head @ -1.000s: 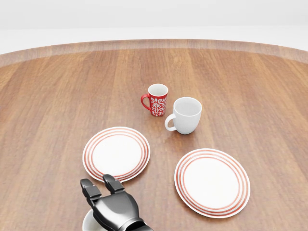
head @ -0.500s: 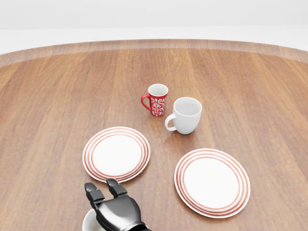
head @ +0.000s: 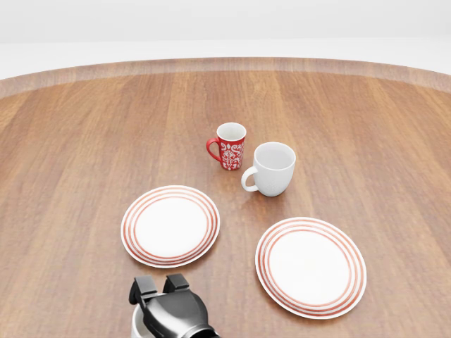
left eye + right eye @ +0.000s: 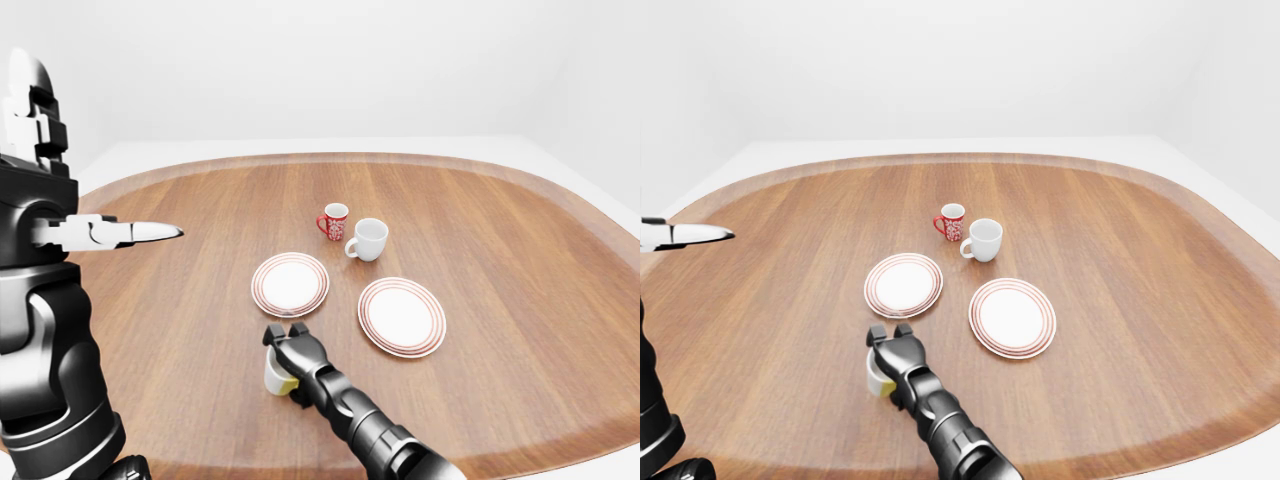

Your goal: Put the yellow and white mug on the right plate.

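Observation:
The yellow and white mug stands near the bottom of the table, below the left plate; only its white rim shows at the bottom edge of the head view. My right hand rests over and against the mug's right side. Its dark fingers stick up past the rim, curling closed round the mug. The right plate, white with red rings, lies bare to the right of the hand. My left hand hangs far left, well above the table, fingers stretched out straight.
A second red-ringed plate lies just above the hand. A red patterned mug and a plain white mug stand side by side above the plates. The oval wooden table has a raised edge all round.
In the head view my right hand has slid down toward the bottom edge, over the mug. Its fingers show shorter. The yellow and white mug has shifted a little to the right; the other mugs and the plates have not moved.

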